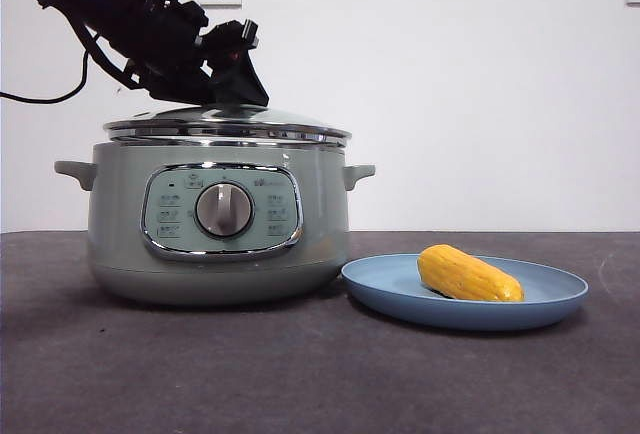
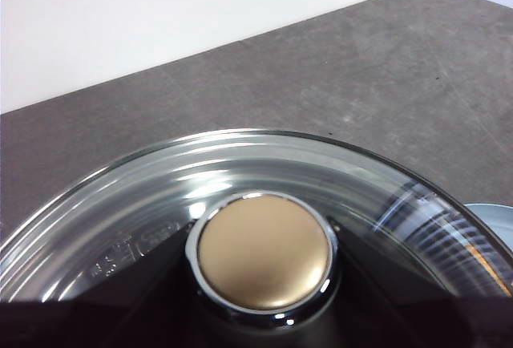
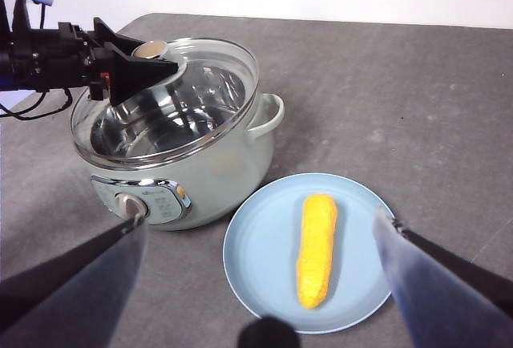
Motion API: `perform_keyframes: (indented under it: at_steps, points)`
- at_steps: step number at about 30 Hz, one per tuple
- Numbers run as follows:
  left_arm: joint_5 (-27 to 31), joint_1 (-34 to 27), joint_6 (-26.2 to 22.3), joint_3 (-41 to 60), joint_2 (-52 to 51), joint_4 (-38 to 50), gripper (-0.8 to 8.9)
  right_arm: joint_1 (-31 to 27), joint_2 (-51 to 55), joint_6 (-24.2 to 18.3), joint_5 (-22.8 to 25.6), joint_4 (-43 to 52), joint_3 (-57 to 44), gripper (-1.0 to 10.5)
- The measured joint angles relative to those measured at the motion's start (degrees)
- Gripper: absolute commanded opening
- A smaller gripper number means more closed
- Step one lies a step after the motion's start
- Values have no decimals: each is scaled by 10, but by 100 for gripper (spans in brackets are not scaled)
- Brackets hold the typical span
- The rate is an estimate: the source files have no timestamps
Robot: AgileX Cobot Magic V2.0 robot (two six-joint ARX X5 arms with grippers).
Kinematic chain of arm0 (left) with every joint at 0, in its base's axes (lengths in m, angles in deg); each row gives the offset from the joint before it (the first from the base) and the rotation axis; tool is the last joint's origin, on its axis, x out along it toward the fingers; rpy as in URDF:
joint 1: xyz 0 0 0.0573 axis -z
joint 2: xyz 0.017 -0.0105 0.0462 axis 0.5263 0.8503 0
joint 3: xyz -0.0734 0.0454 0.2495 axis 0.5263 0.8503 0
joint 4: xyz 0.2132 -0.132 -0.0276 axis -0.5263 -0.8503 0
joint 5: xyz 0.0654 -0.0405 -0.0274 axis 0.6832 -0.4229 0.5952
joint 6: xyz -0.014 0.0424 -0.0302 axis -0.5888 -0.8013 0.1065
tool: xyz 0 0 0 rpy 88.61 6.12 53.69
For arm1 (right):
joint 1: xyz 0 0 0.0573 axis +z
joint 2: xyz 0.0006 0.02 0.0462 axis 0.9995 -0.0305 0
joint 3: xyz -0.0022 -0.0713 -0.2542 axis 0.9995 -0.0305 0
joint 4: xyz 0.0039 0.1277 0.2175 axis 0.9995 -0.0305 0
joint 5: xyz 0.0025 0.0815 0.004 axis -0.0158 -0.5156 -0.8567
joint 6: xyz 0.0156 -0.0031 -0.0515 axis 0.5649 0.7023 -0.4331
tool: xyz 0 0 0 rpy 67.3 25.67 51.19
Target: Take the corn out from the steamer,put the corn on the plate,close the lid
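Lid clear glass, shiny steel rim; plate smooth matt; table mottled matt.

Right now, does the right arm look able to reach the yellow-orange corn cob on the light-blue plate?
Probably yes. The right gripper hangs open above the round light-blue plate, and the yellow-orange corn cob lies bare between its jaws. The left gripper is away at the glass lid's knob.
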Motion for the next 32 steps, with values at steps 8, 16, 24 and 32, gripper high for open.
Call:
perform_keyframes:
  at_steps: [8, 16, 24, 32]
  points:
    - [10, -13, -5, 0, 0, -17, -8, 0, 0, 0, 0, 0, 0, 477]
    - [8, -17, -12, -1, 0, -25, -8, 0, 0, 0, 0, 0, 0, 476]
    - [0, -17, -16, -3, 0, -33, -8, 0, 0, 0, 0, 0, 0, 476]
    - [-2, -3, -9, -4, 9, -31, -8, 0, 0, 0, 0, 0, 0, 475]
